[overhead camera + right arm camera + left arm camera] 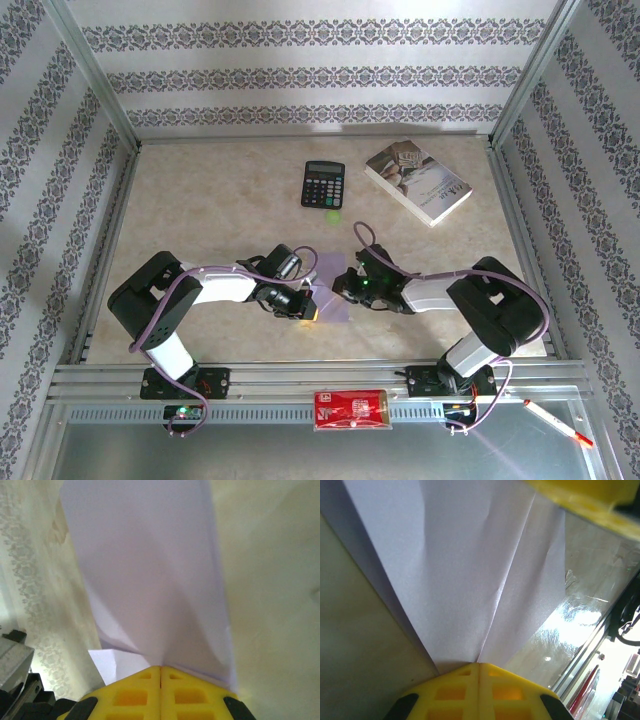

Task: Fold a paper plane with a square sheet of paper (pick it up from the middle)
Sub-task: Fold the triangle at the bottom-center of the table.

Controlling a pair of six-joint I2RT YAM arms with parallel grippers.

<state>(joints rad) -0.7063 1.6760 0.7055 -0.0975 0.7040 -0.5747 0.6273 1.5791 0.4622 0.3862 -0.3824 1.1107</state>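
The square sheet of paper [334,292], pale lilac, is held between my two grippers just above the table's near middle. It is folded, with a long crease [507,580] running down to the left gripper's jaws. Whether it has the shape of a paper plane I cannot tell. My left gripper [308,303] [479,664] is shut on the sheet's left edge, its yellow fingers pressed together. My right gripper [346,287] [160,667] is shut over the sheet's middle, and folded layers of the paper [150,575] fan out from its jaws. A small white-lit flap [112,662] sticks out beside them.
A black calculator [323,184] and a small green disc [333,214] lie behind the paper. A white-covered book [417,180] lies at the back right. A red packet [350,409] and a pen [558,422] sit on the front rail. Metal posts frame the table.
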